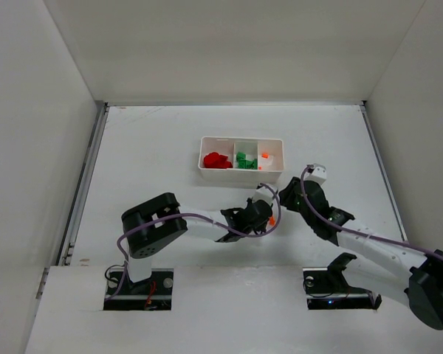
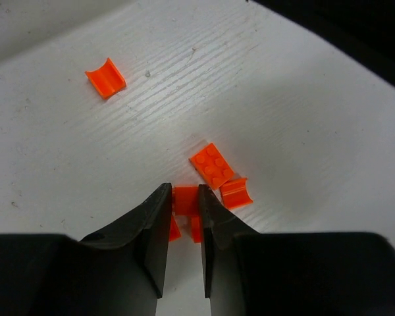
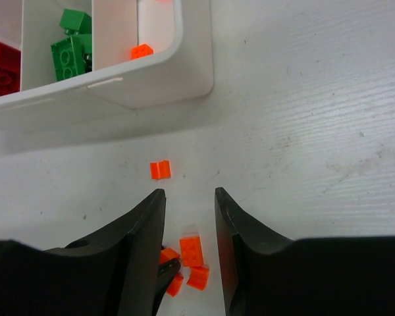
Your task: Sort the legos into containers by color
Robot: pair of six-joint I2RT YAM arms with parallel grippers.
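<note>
Robot lab test cell, white table [image 1: 170,140] boxed by plain white walls [image 1: 29,110], 2 bench-mounted arms [image 1: 155,225]

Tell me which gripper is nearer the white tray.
Right. The right gripper is open just short of the white tray; the left gripper sits farther back from it, shut on an orange piece.

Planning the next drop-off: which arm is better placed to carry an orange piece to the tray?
Probably left. The left gripper is shut on an orange piece; the right gripper hangs open, empty, above other orange pieces.
</note>
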